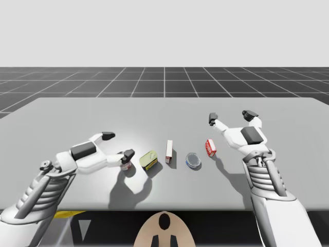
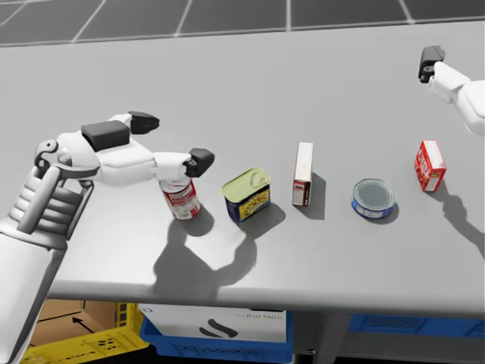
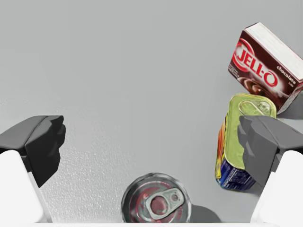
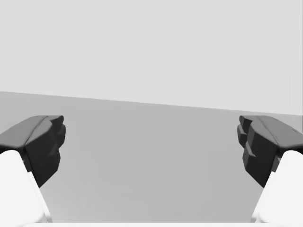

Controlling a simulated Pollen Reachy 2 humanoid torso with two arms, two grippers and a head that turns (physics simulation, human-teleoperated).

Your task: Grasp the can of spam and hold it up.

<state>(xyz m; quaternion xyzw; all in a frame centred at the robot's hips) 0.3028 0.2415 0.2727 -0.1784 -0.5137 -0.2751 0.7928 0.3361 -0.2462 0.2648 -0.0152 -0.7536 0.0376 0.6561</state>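
Jaws of our left gripper (image 2: 173,140) stand spread above the small red round can (image 2: 180,199), w/ the blue oblong can (image 2: 246,193) on the desk (image 2: 303,91) just beside, inboard, so left arm's nearest.

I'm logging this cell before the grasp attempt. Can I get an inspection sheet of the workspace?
Surface: grey table, holding five items.
Job's things: blue-and-yellow rectangular can, lid up, ungrasped.
Clutter: red round can, brown-and-white box, flat blue can, red box.
Grippers: left gripper open, over the red round can; right gripper open, apart from all items.
Cables: nothing seen.
Surroundings: dark tiled floor; yellow crate and blue crate below the table edge.
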